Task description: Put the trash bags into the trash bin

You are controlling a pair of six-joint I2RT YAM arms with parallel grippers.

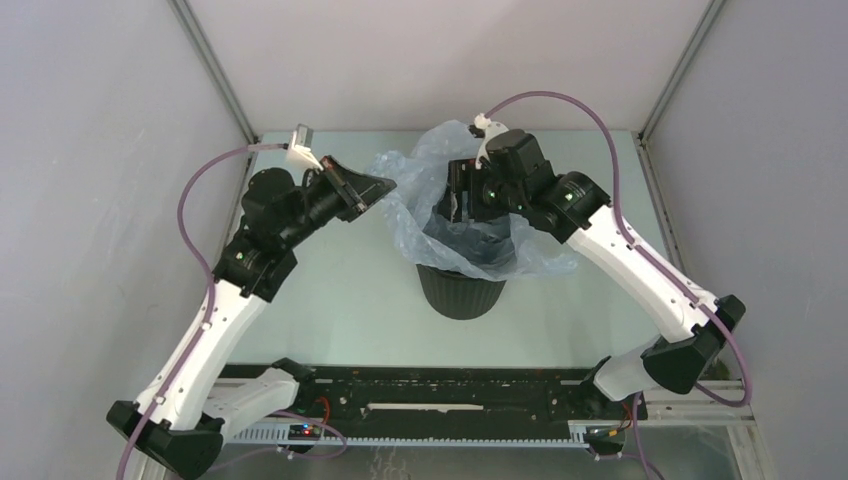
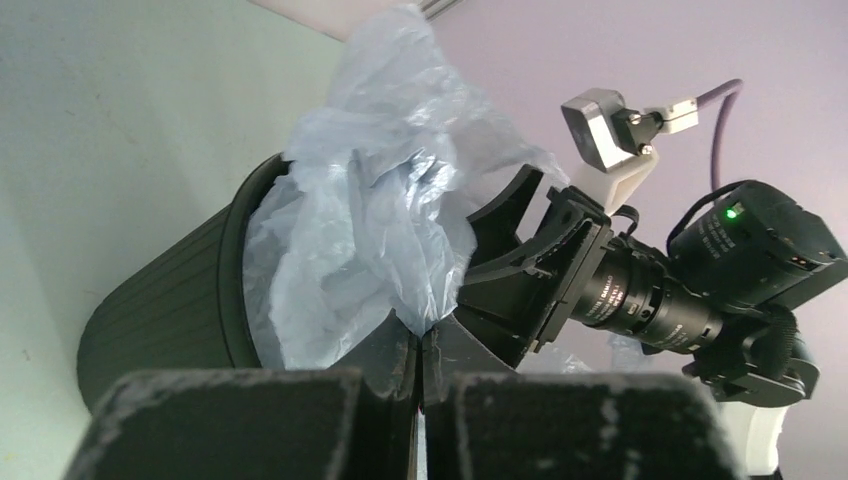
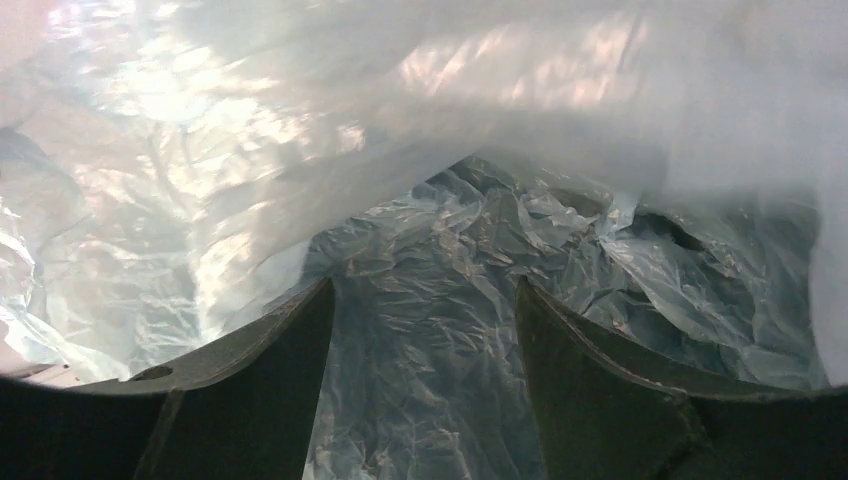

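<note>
Thin translucent pale blue plastic bag drapes over black round ribbed plastic bin. Left gripper clamped on bag film; right gripper jaws apart inside bag.

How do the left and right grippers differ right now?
The left gripper is shut, pinching the edge of the trash bag beside the trash bin; the right gripper is open. The left sits outside the bin's rim; the right points down into the bag-lined mouth. Both are at the same bag.
</note>
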